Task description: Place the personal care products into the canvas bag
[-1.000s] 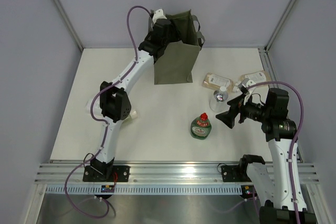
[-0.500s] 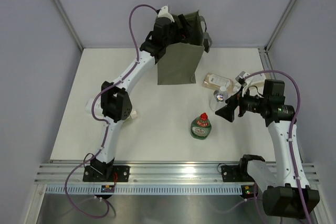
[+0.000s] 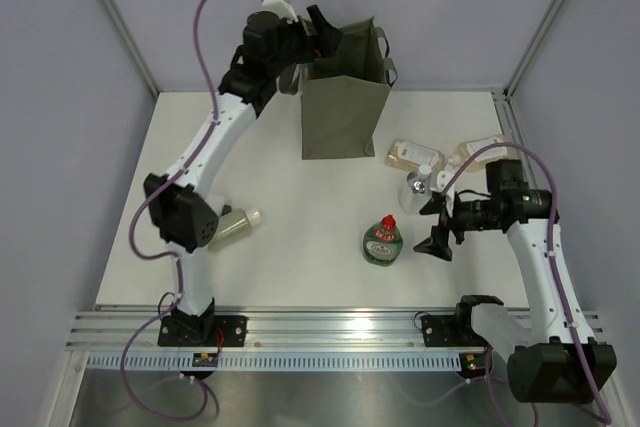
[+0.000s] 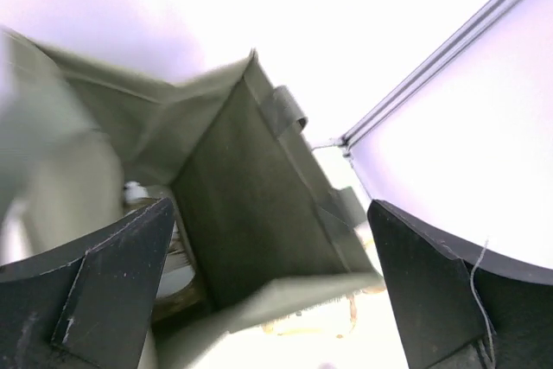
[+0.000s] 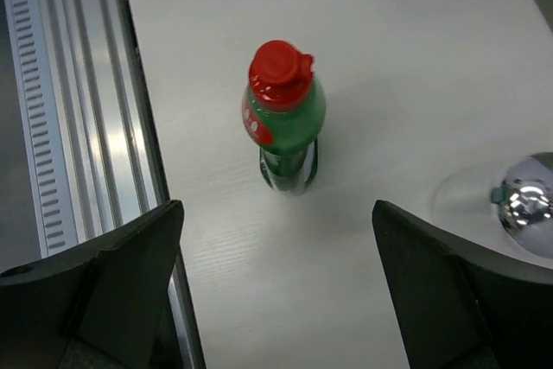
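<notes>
The olive canvas bag (image 3: 343, 107) stands upright at the back of the table. My left gripper (image 3: 320, 35) hovers open by the bag's upper left rim and holds nothing. In the left wrist view the left gripper (image 4: 272, 213) looks into the bag (image 4: 251, 205); a blurred amber bottle with a white cap (image 4: 177, 272) lies at the bottom. A round green bottle with a red cap (image 3: 383, 240) (image 5: 285, 118) stands at centre right. My right gripper (image 3: 438, 229) (image 5: 278, 213) is open just right of it, pointing left towards it. The silver bottle (image 3: 418, 185) (image 5: 523, 200) stands close behind.
Two beige pouches (image 3: 415, 155) (image 3: 482, 149) lie flat to the right of the bag. A pale green bottle (image 3: 232, 224) lies on its side by the left arm's elbow. The metal rail (image 3: 330, 327) (image 5: 69, 101) runs along the near edge.
My left gripper opened over the bag and pulled back to the left and up, out of its mouth. My right gripper swung down and now points at the green bottle.
</notes>
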Controlling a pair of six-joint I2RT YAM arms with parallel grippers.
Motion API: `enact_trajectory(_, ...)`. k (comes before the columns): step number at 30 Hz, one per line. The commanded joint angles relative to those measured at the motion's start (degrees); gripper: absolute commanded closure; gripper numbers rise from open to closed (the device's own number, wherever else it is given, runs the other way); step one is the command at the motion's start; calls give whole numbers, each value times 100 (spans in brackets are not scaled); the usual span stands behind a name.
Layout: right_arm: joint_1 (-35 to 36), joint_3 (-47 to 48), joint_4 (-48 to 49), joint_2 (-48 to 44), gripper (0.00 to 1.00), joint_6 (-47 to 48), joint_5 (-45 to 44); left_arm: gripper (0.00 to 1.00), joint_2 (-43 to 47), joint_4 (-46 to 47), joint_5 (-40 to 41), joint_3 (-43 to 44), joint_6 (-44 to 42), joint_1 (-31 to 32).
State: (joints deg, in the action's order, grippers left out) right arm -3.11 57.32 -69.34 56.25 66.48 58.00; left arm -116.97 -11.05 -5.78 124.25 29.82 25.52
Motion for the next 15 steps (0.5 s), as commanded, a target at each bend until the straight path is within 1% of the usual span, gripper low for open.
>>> enact_trajectory(1, 643, -421, -179, 35, 0, 1290, -489, 1, 1552, 157, -257, -628, -521, -126)
enact_trajectory(2, 819, -536, 111, -26, 1, 1080, -648, 1, 1780, 60, -266, -830, -582, -143)
enact_trajectory(3, 1169, -651, 618, -44, 0, 756, -902, 1, 2244, -37, -274, -1041, -713, -144)
enact_trajectory(4, 1312, -835, 832, -70, 1, 613, -983, 1, 2492, -264, -283, -1539, -793, -152)
enact_trajectory(5, 1444, -897, 1096, -53, 0, 412, -1044, 1, 2756, -353, -292, -1857, -864, -152)
enact_trajectory(6, 1663, -968, 1559, -18, 1, 36, -1141, 1, 3333, -406, -301, -2217, -960, -152)
enact_trajectory(7, 1752, -1055, 1755, 35, 1, -133, -1176, 1, 3634, -485, -275, -3012, -1004, -152)
enact_trajectory(8, 1805, -1082, 1966, 131, 0, -448, -1194, 1, 3959, -512, -179, -3438, -1040, -152)
enact_trajectory(9, 1910, -1109, 2264, 184, 0, -556, -1220, 1, 4624, -530, -126, -3868, -1092, -152)
enact_trajectory(10, 1963, -1152, 2372, 263, 0, -627, -1229, 1, 4961, -591, -29, -4282, -1093, -152)
enact_trajectory(11, 2025, -1170, 2608, 325, 1, -766, -1247, 1, 5269, -635, 120, -5034, -1067, -161)
enact_trajectory(12, 2104, -1205, 2732, 360, 1, -855, -1369, 1, 5585, -696, 191, -5372, -1058, -170)
enact_trajectory(13, 2270, -1249, 2855, 456, 0, -934, -1466, 1, 6163, -862, 270, -5680, -1031, -170)
enact_trajectory(14, 2332, -1258, 2943, 501, 1, -1004, -1528, 1, 6438, -968, 427, -6205, -988, -170)
enact_trajectory(15, 2350, -1232, 3005, 545, 1, -988, -1467, 1, 6702, -1074, 507, -6428, -900, -170)
